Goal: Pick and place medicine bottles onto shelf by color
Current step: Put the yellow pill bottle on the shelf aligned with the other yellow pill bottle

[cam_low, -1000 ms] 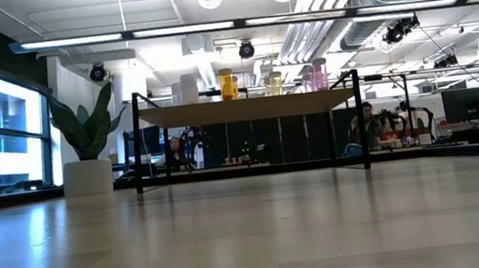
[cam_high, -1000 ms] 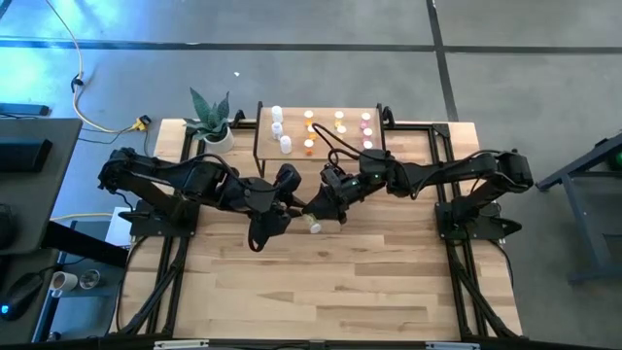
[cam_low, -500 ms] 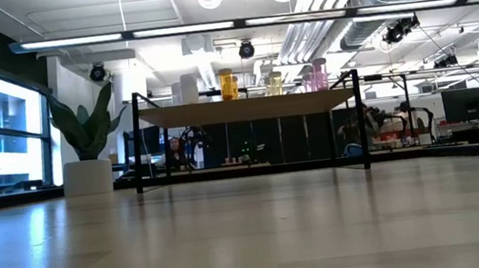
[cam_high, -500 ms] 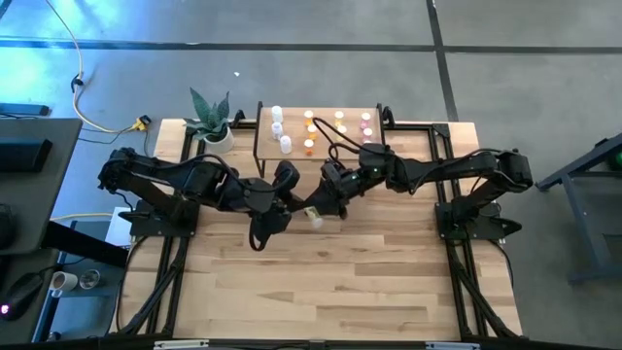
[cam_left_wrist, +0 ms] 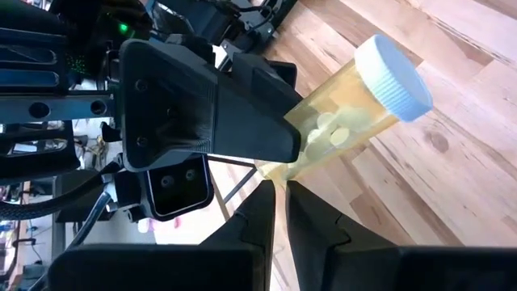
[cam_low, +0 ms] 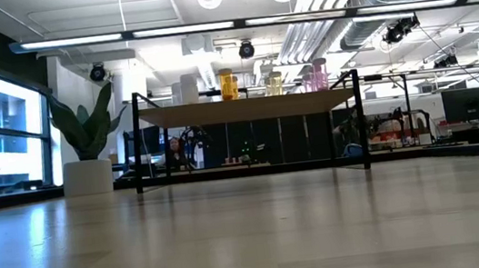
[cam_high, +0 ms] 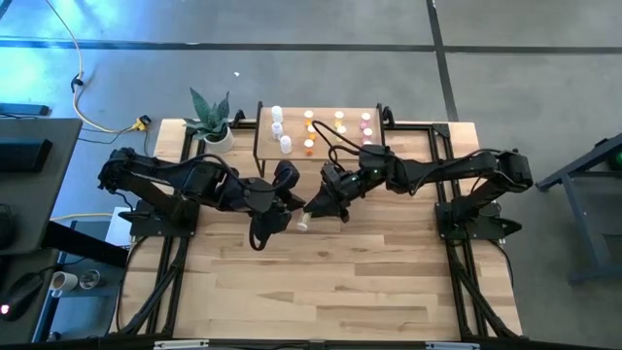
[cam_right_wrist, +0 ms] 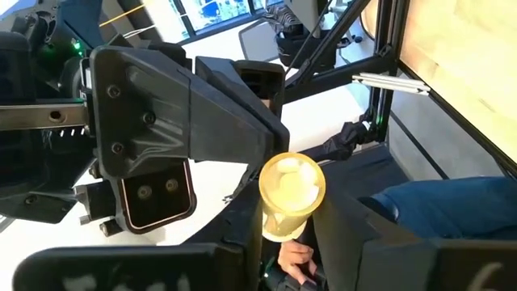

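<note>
From above: the left tool [cam_high: 292,202] and the right tool [cam_high: 313,209] meet nose to nose just in front of the shelf [cam_high: 296,122], over the surface [cam_high: 340,282]. A yellow bottle [cam_high: 304,223] with a white cap hangs between them, clear of the shelf and on its front side. The other medicine bottles [cam_high: 285,144] stand on the shelf in columns: white nearest the plant [cam_high: 210,119], then orange, yellow and pink at the far end.

Down at surface level: the shelf board sits on thin black legs. White, orange, yellow and pink bottles line its top. The plant stands beside the shelf's white-bottle end. The yellow bottle does not show from here.

Left wrist camera: the left tool's fingers are pressed together, nothing between them. Their tips sit right at the bottle's base, and whether they touch it I cannot tell. The right tool comes in from the shelf side, clamped on the bottle's lower body. The bottle tilts, white cap pointing away over the wood, pills showing through its wall.

Right wrist camera: the bottle shows base-on between the right tool's fingers, gripped. The left tool's body faces it just beyond.
</note>
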`<state>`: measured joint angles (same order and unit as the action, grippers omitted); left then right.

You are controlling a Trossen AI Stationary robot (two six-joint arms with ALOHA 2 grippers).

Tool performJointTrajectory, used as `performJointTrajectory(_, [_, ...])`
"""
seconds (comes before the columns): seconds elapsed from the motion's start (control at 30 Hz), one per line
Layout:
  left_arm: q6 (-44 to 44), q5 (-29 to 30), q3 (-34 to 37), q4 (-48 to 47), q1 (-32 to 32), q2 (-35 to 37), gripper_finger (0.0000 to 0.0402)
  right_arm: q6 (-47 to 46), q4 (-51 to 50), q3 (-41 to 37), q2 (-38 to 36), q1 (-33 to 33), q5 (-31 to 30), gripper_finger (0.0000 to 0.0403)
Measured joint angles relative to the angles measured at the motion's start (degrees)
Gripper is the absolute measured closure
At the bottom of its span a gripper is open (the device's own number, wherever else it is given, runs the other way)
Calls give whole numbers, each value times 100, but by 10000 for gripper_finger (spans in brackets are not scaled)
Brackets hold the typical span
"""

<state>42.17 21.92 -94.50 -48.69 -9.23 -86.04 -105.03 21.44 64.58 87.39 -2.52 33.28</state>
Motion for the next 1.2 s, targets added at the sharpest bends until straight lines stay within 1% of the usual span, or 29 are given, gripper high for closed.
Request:
performJointTrajectory(0.17, [2, 93, 2, -1, 0, 2, 378, 50, -21, 0, -2, -11, 25, 328])
performJointTrajectory(0.33, [0, 622, 2, 7, 0, 2, 378, 259, -19, 2, -2, -13, 160, 327])
performJointTrajectory(0.43, [-43, 840, 3, -66, 2, 36, 378, 465, -17, 2, -2, -11, 333, 327])
performJointTrajectory(0.7, [-733, 917, 7, -515, 36, 142, 369, 939, 37, 3, -57, -11, 484, 327])
performJointTrajectory(0.8, [-1014, 1059, 7, -629, 140, 155, 355, 1230, 28, 4, -117, -9, 485, 327])
performJointTrajectory(0.87, [-1178, 1212, 7, -704, 239, 161, 342, 1422, 21, 4, -161, -9, 486, 327])
performJointTrajectory(0.93, [-1320, 1240, 7, -837, 336, 166, 325, 1549, 32, 4, -212, -9, 478, 327])
performJointTrajectory(1.1, [-1351, 1243, 7, -1184, 502, 166, 276, 1638, 28, 4, -352, -20, 356, 327])
performJointTrajectory(1.2, [-1290, 1215, 7, -1169, 510, 166, 248, 1514, 31, 4, -434, -74, 225, 327])
